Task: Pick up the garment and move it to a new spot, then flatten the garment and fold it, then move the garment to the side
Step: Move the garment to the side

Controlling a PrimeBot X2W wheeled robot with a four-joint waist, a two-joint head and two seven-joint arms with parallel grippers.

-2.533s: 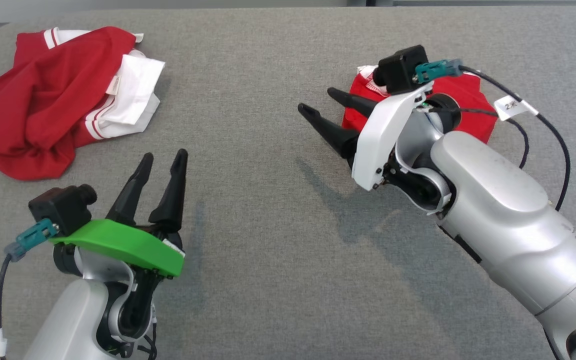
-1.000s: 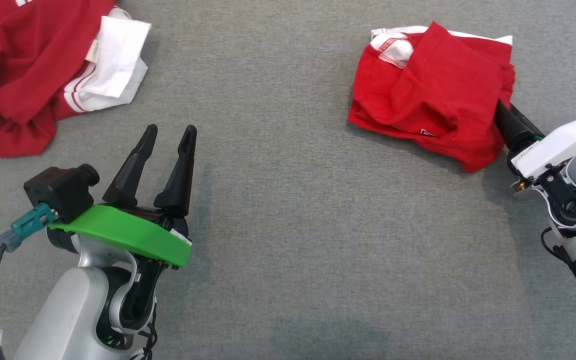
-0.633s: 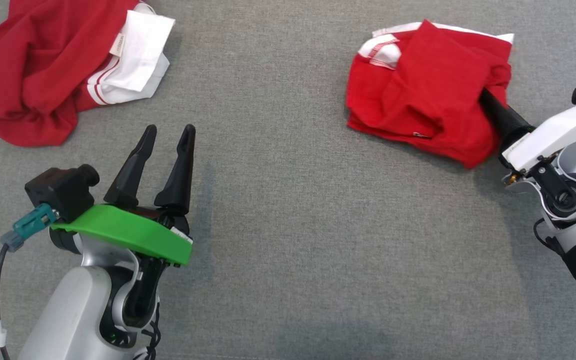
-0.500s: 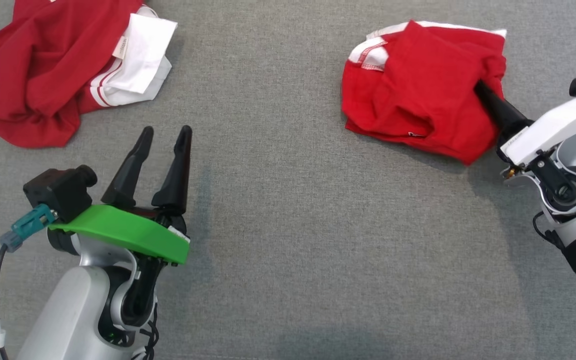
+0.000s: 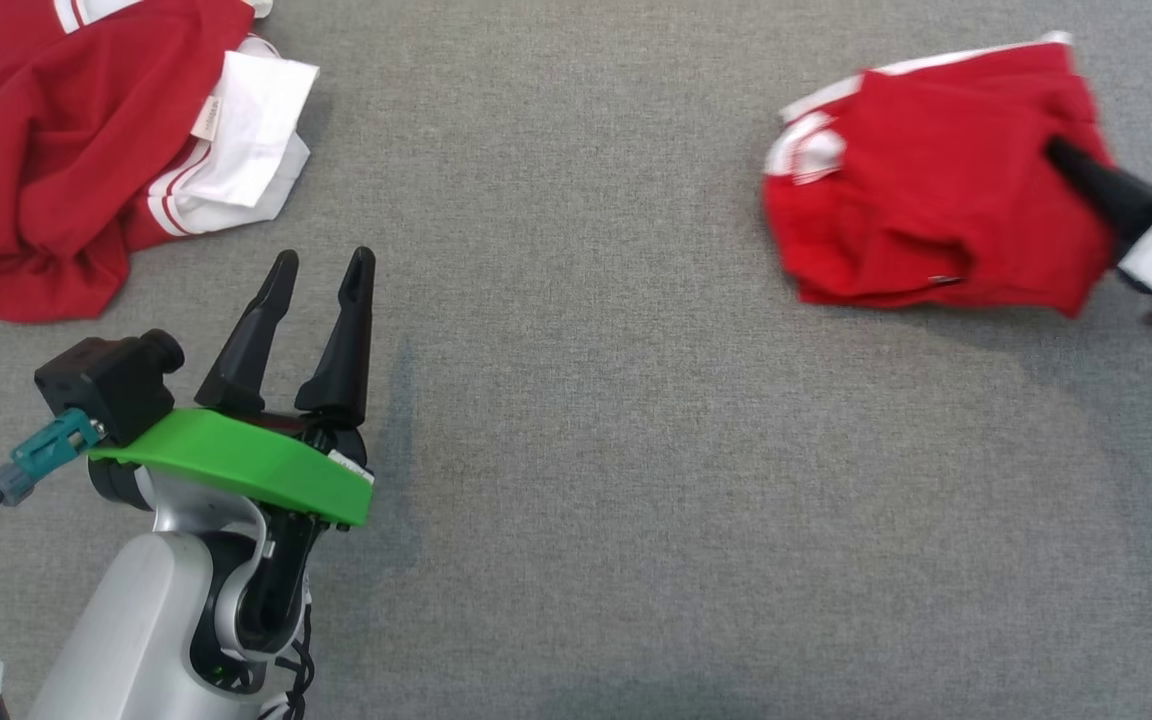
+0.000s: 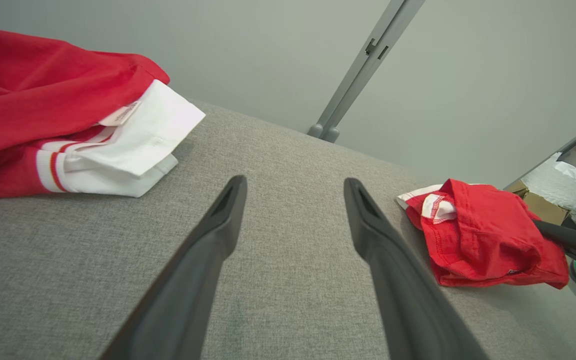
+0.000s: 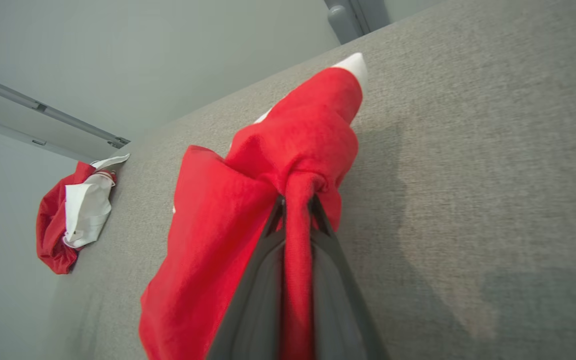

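One folded red garment (image 5: pixel 936 180) with white trim lies at the far right of the grey fabric-covered surface (image 5: pixel 586 420), slightly blurred in the head view. The right gripper (image 5: pixel 1058 150) enters it from the right edge of that view. In the right wrist view its two dark fingers (image 7: pixel 263 280) are closed tight on a bunched ridge of the red cloth (image 7: pixel 248 200), which stands pinched between them. The rest of the garment hangs away to the left of that view. From the left wrist view the garment (image 6: pixel 483 240) appears to rest on the surface along its lower edge.

The left gripper (image 5: pixel 324 260) sits at the lower left, well apart from the garment, above bare surface. Its jaws are spread wide and hold nothing.

A second garment (image 5: pixel 66 160), red with white panels and striped trim, lies crumpled at the upper left, near the left gripper but not touching it.
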